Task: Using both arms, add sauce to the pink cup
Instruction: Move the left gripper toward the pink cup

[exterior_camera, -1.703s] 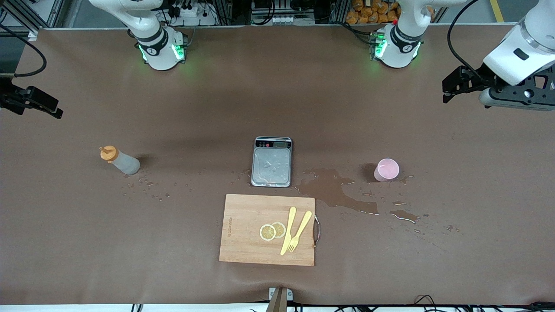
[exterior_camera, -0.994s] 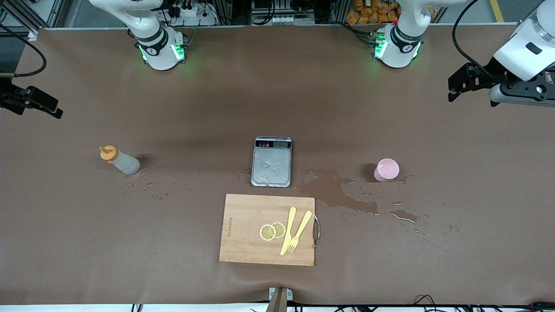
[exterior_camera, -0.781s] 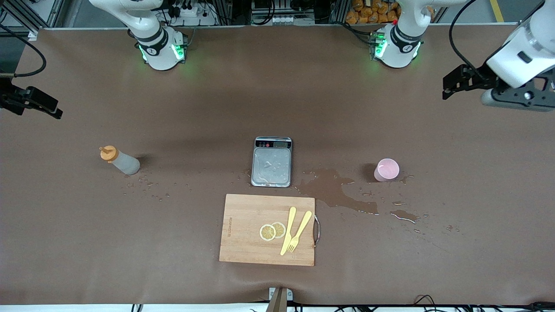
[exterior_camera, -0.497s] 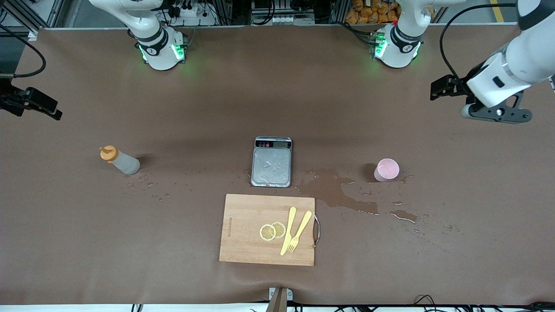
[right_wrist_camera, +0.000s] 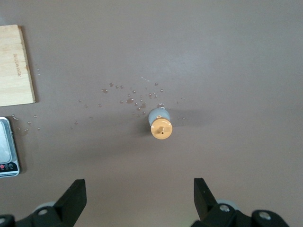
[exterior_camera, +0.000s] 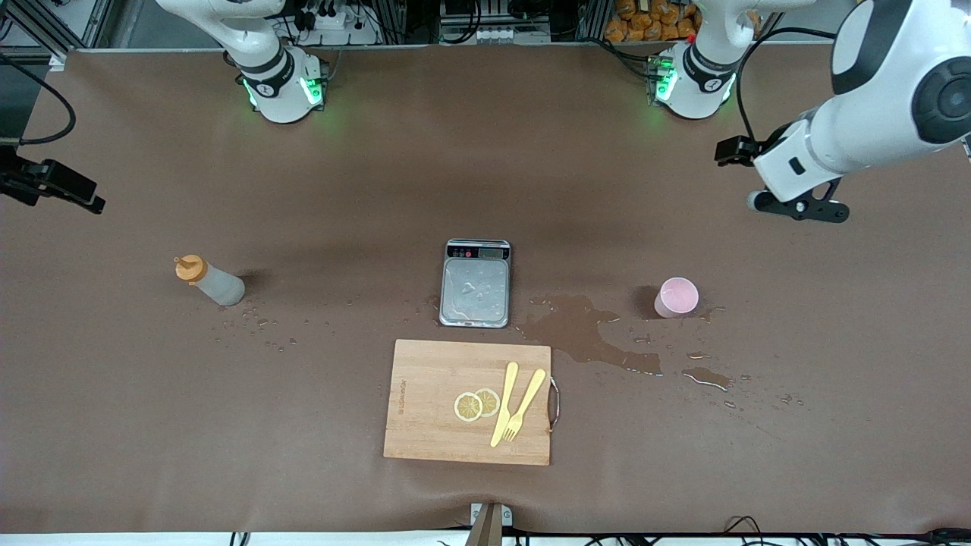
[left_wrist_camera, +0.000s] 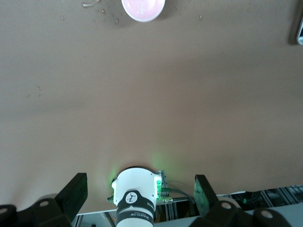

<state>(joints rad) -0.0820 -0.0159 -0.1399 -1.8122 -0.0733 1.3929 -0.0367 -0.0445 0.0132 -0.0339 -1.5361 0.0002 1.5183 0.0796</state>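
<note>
I had both arms in approach: left gripper (left_wrist_camera: 137, 196) and right gripper (right_wrist_camera: 137, 198) spread wide, empty. Next, from the table's ends, I judged, grasp sauce (exterior_camera: 211, 281) and pink cup (exterior_camera: 677, 296).

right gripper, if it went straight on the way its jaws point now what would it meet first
Probably the sauce bottle: in the right wrist view it stands upright almost centred ahead of the open right gripper, orange cap up, with nothing in between. If it ran slightly off, it would meet bare table.
</note>
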